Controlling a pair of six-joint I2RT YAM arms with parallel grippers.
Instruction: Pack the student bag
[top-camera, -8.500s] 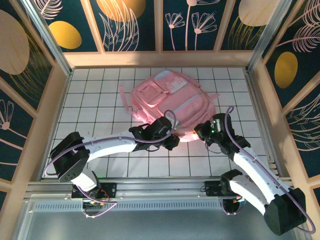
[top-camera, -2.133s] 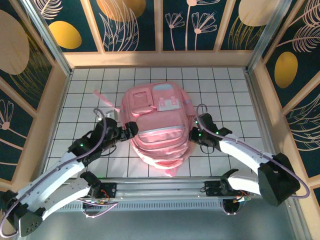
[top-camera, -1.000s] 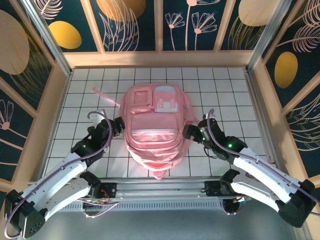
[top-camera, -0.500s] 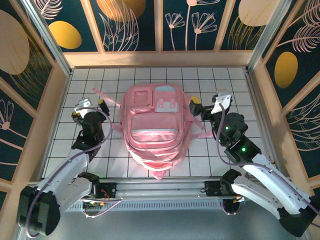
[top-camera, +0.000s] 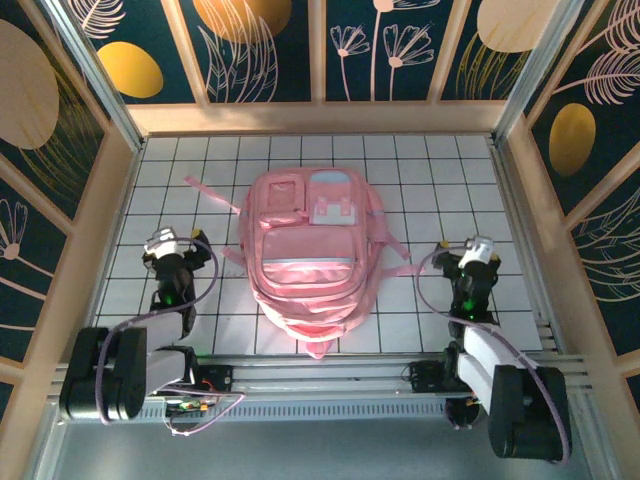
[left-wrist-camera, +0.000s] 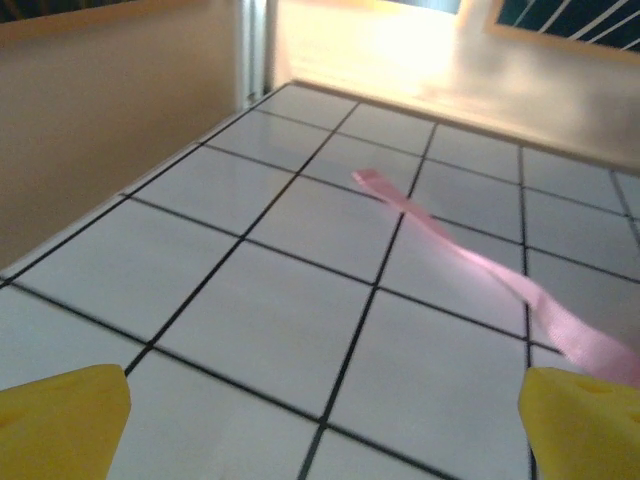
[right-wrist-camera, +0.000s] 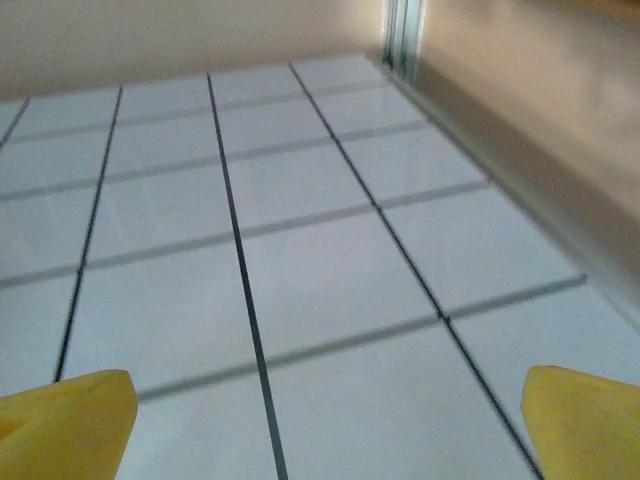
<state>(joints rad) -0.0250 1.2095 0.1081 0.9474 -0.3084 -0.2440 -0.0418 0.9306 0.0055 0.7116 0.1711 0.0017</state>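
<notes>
The student bag (top-camera: 310, 250), a large pink backpack with a pale blue and white pocket near its top, lies flat in the middle of the white tiled table (top-camera: 440, 180). Its zips look closed. My left gripper (top-camera: 174, 243) stands open well left of the bag, folded back over its base. In the left wrist view the left gripper (left-wrist-camera: 325, 440) has only bare tiles between its yellow fingertips (left-wrist-camera: 62, 418), and a pink strap (left-wrist-camera: 470, 265) trails ahead. My right gripper (top-camera: 469, 252) is open to the bag's right. In the right wrist view the right gripper (right-wrist-camera: 325, 430) holds nothing.
Wooden walls (top-camera: 315, 118) close the table on three sides, and a metal rail (top-camera: 320, 378) runs along the near edge. One loose strap (top-camera: 205, 192) lies on the tiles left of the bag, another (top-camera: 405, 270) on its right.
Both arms have pulled back from the bag's sides toward the near edge and folded over their bases, grippers open. The bag has not moved.
</notes>
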